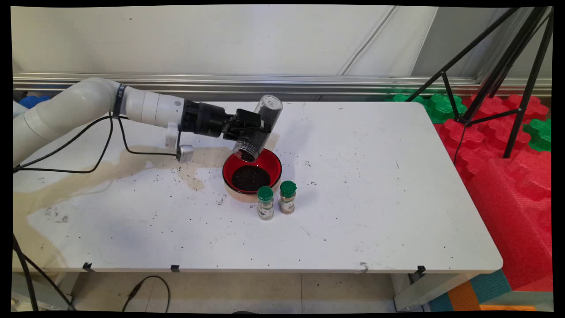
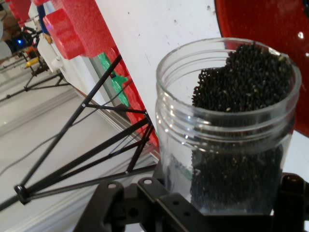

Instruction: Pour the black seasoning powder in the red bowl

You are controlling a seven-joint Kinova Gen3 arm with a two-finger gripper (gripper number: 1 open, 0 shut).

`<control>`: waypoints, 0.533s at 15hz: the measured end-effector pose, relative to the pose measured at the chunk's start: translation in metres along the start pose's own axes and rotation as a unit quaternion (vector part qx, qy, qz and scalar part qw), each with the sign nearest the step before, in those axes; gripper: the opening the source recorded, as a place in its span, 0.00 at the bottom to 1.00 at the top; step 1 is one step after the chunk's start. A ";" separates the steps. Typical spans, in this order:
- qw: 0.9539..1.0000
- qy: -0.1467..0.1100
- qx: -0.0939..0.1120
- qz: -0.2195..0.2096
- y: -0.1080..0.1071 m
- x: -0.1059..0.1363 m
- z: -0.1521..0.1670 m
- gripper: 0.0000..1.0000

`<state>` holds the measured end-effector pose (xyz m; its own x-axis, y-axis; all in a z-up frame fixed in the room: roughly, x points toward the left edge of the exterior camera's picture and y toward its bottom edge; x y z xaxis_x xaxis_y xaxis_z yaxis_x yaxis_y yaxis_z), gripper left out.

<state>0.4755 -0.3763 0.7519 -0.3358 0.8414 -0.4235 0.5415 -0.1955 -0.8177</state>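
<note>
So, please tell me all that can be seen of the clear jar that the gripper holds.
The jar is clear, plastic by its look, round, with a threaded neck and no lid. The gripper is shut on its middle. It is tilted, mouth down and toward the red bowl, bottom up toward the wall. Small black grains fill part of it and reach the mouth. The mouth hangs just above the bowl's far rim; whether it touches the rim cannot be told. The bowl already holds a heap of similar grains.
</note>
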 end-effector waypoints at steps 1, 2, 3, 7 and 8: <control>1.000 0.000 0.000 -0.011 0.000 0.000 -0.001 0.00; 1.000 0.001 -0.001 -0.023 0.000 0.000 -0.001 0.00; 0.999 0.001 -0.001 -0.036 -0.001 -0.001 -0.002 0.00; 0.996 0.001 -0.001 -0.093 -0.002 -0.003 -0.005 0.00; 0.994 0.001 -0.001 -0.112 -0.003 -0.004 -0.006 0.00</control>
<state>0.4801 -0.3757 0.7585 -0.4464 0.8645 -0.2309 0.4547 -0.0032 -0.8907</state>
